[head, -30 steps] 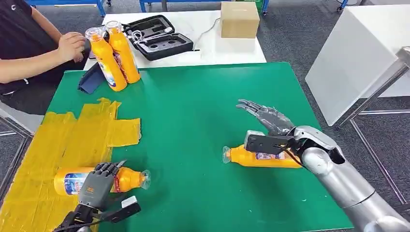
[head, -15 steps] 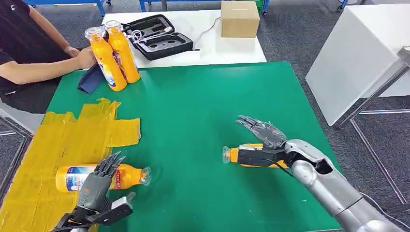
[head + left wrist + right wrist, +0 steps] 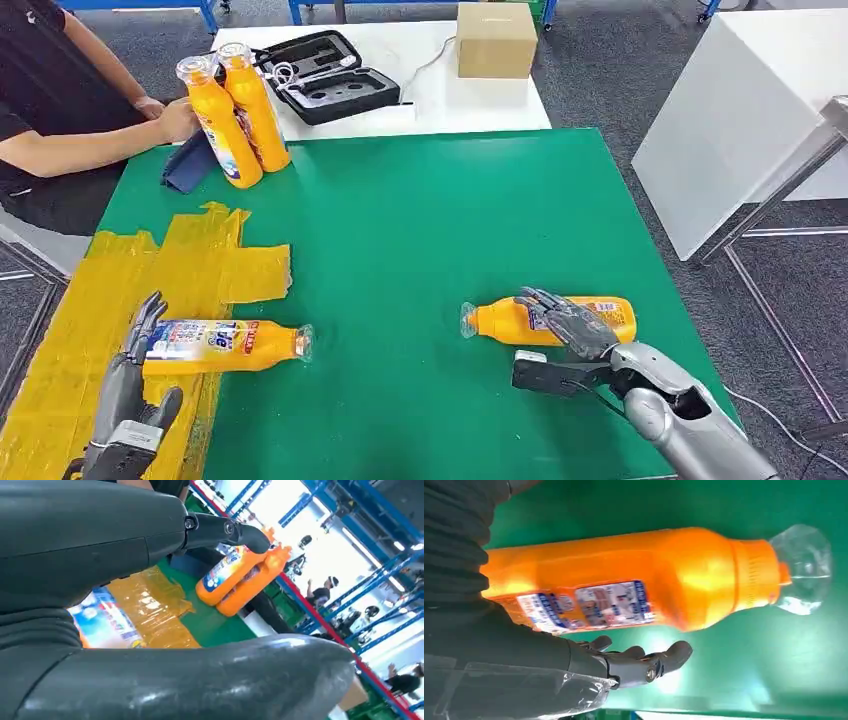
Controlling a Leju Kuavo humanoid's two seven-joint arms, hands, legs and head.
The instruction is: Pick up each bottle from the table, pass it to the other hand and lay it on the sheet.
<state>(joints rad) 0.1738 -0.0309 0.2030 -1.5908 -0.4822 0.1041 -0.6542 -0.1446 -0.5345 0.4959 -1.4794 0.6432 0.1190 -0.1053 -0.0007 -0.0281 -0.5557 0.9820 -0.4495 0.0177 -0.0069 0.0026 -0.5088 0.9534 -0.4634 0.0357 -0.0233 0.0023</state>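
One bottle under open right robot hand.

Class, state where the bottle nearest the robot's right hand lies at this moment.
In the head view, the bottle lies on its side on the green table, right of centre, its clear cap pointing left, with the right hand over its middle.

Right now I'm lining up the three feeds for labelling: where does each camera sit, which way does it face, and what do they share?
Head view: high on the body, looking forward and down at the green table; left hand and right hand enter from below.
Left wrist view: behind the left hand, facing the two standing bottles and yellow sheet.
Right wrist view: behind the right hand, facing the lying bottle.
Shared: head and right wrist views both show that lying bottle.
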